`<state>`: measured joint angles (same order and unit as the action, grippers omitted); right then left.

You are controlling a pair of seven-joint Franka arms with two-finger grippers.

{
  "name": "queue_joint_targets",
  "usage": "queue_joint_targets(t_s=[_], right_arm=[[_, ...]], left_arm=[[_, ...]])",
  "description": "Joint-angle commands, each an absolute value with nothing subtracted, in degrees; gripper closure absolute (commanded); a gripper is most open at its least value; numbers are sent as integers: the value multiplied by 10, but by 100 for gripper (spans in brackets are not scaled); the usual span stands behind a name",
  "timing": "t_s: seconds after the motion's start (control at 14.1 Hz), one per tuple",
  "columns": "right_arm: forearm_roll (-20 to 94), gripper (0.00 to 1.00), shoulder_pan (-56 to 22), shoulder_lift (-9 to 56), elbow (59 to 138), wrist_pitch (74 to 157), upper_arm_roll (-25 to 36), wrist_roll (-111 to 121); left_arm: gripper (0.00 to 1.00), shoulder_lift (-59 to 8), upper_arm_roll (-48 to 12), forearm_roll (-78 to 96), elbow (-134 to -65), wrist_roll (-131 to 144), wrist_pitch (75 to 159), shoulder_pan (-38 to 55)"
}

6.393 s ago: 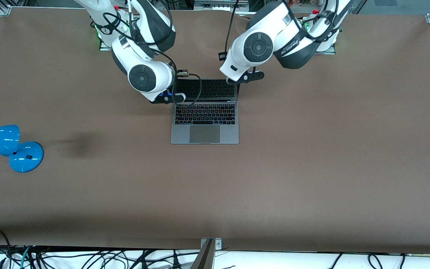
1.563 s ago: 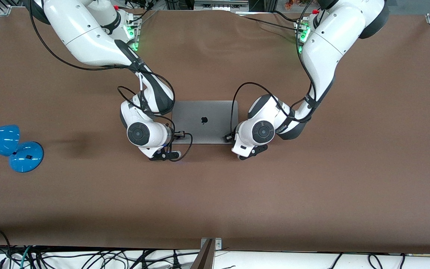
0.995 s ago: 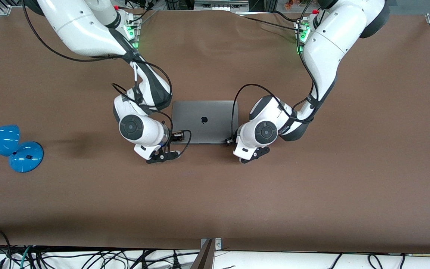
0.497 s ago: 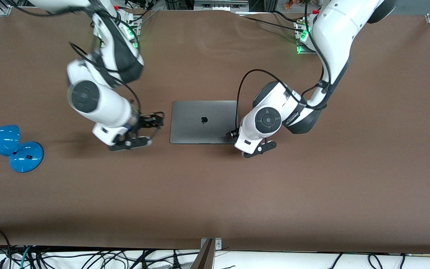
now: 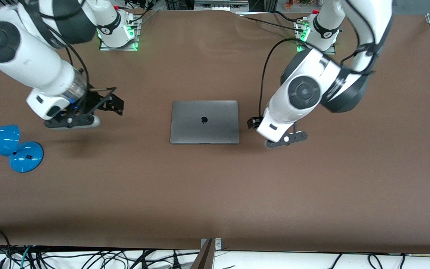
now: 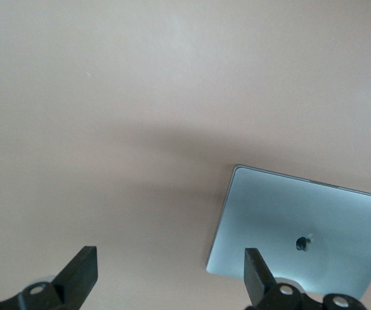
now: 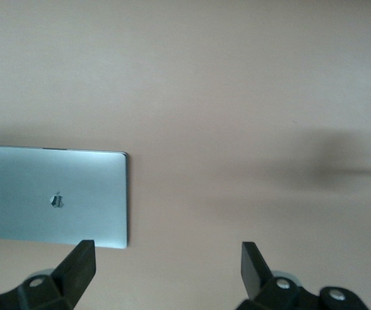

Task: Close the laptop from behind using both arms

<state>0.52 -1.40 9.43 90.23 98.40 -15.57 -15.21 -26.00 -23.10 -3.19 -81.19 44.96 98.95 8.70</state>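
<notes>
Your brown counter (image 5: pixel 215 194) carries the laptop (image 5: pixel 204 121), lid fully down. Your left pincer (image 6: pixel 171 284) and right pincer (image 7: pixel 168 274) hang over bare counter at either end, both spread wide, holding nothing.

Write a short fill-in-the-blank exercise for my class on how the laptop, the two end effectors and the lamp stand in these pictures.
1. The laptop lies on the table with its lid fully ____.
2. The logo on the lid is shaped like an ____.
3. Both the left end effector and the right end effector have their fingers ____.
4. The lamp at the right arm's end of the table is ____ in colour.

Missing words: closed; apple; open; blue
</notes>
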Motion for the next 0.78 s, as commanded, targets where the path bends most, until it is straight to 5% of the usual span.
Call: queue_joint_targets(t_s=[0.0, 0.43, 0.71], right_arm=[[11, 0, -5, 52, 925, 962, -126, -144], [13, 0, 3, 9, 926, 894, -72, -143], [14, 0, 29, -1, 930, 889, -70, -137]], left_arm=[[0, -186, -230, -36, -858, 402, 961, 56], [0, -97, -216, -36, -888, 306, 911, 25], [0, -6, -166, 4, -973, 244, 923, 40]])
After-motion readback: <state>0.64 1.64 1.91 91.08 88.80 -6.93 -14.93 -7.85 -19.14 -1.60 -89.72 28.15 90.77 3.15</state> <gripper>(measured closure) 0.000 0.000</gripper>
